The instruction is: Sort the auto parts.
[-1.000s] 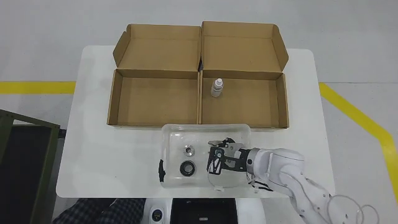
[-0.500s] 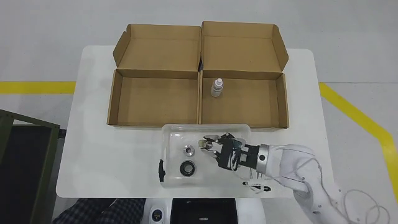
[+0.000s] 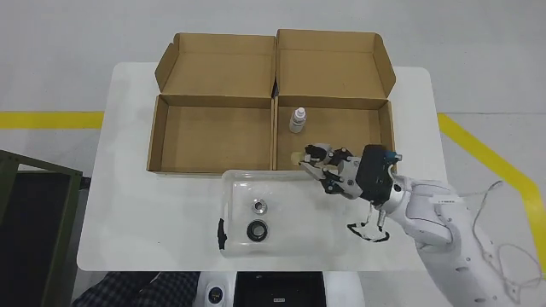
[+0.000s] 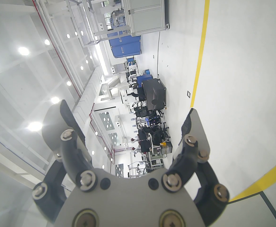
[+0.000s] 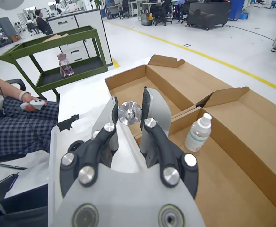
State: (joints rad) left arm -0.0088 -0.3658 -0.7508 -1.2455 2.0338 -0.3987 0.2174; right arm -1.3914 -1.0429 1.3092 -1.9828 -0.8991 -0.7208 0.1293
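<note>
The right gripper point(image 5: 129, 102) pinches a round silver disc point(image 5: 129, 113) between its fingers, just beyond the far rim of the clear tray point(image 3: 281, 171), over the near edge of the right cardboard box point(image 3: 388, 141), where a small bottle point(image 3: 298, 120) stands. Inside the tray lie a small metal piece point(image 3: 259, 206) and a black ring point(image 3: 257, 231). The fingers of the left gripper point(image 4: 128, 112) are spread apart.

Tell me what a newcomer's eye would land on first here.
The right hand pinches a shiny round metal part above the near side of the right cardboard box, where a small white bottle stands upright. In the clear tray at the table's front, a black ring and a small metal piece lie apart.
</note>
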